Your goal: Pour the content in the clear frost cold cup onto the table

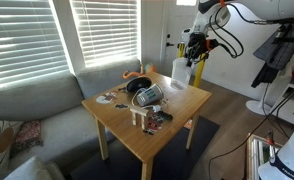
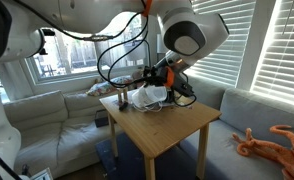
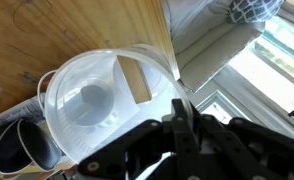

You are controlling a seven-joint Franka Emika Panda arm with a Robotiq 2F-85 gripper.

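Light wood forms the small square table [image 1: 122,120] [image 2: 172,130], with a grey sofa [image 1: 32,105] along the side well away from the gripper [image 1: 194,55] [image 2: 179,90]. The white arm [image 2: 192,35] reaches in over the tabletop corner, and its dark gripper holds the clear frost cold cup [image 1: 179,72]. The cup is held up off the table near that corner, directly under the gripper and a little to its side. In the wrist view the gripper [image 3: 177,125] comes in from the bottom edge, its dark body meeting the near rim of the cup [image 3: 87,105]; the jaws are nearly shut, pinching the rim. Looking down into the cup, a small tan rectangular piece [image 3: 137,78] shows against the frosted wall. A dark round vessel [image 3: 19,148] sits on the table, off to the gripper's side. Black-and-white clutter [image 1: 147,93] lies further out towards the table's middle; any print on it is too small to read.
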